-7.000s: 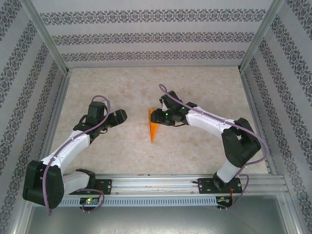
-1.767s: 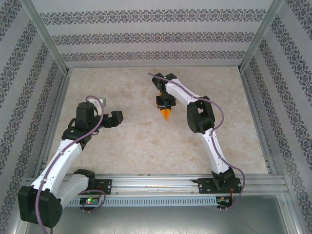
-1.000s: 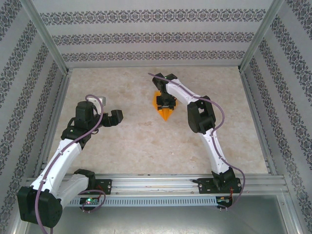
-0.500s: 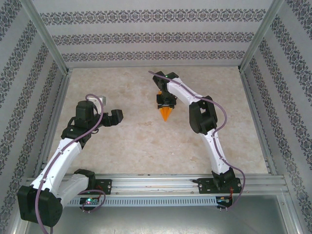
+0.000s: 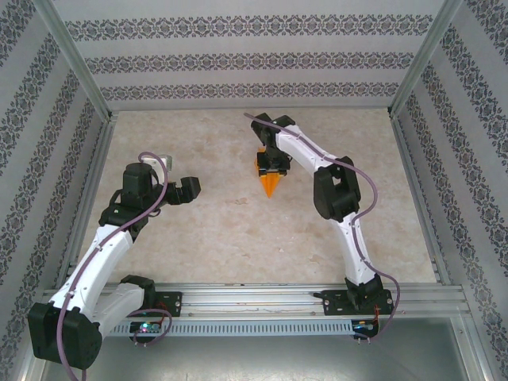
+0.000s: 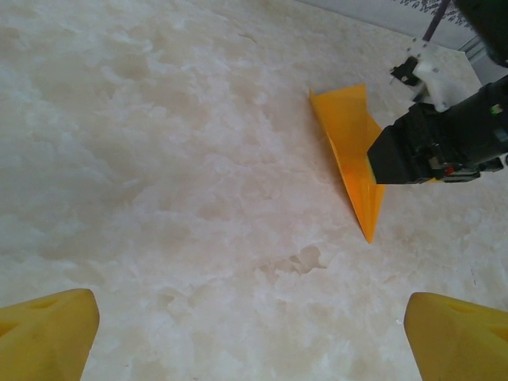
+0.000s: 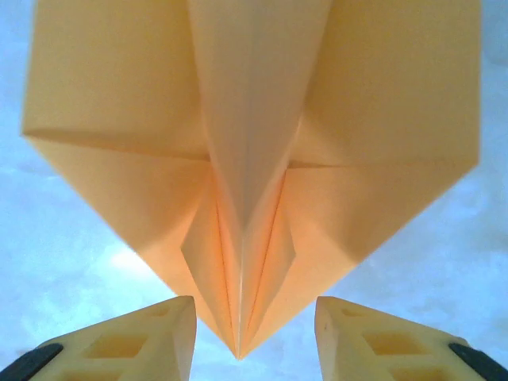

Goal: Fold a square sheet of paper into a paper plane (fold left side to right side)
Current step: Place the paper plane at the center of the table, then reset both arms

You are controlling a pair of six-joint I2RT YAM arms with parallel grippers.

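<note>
**Orange dart lies flat beneath the right gripper**

We see the paper plane [image 5: 270,184] lying on the pale marbled table [image 5: 222,238], a little beyond the middle and slightly right of centre. Its sharp nose points toward the near edge where the arms are bolted. In the top view the right gripper [image 5: 271,165] sits directly over the wider rear part of the plane. Orange paper shows at the gripper's left side, and the nose shows just below it.

From the right wrist we look down on the plane's folded layers. A centre crease runs to the point, with flaps spreading out on either side. The two yellow fingers [image 7: 131,337] stand partly apart with a clear gap between them, and the nose of the plane appears in that gap. Nothing is clamped between them, so we call this gripper released. We cannot tell whether the fingertips touch the paper.

The left gripper [image 5: 189,189] is well apart from the plane, off to its left above the table. Its yellow fingers [image 6: 48,333] are spread wide and hold nothing. From the left wrist we see the plane as a narrow orange wedge, with the black body of the right gripper covering part of its right side.
</note>
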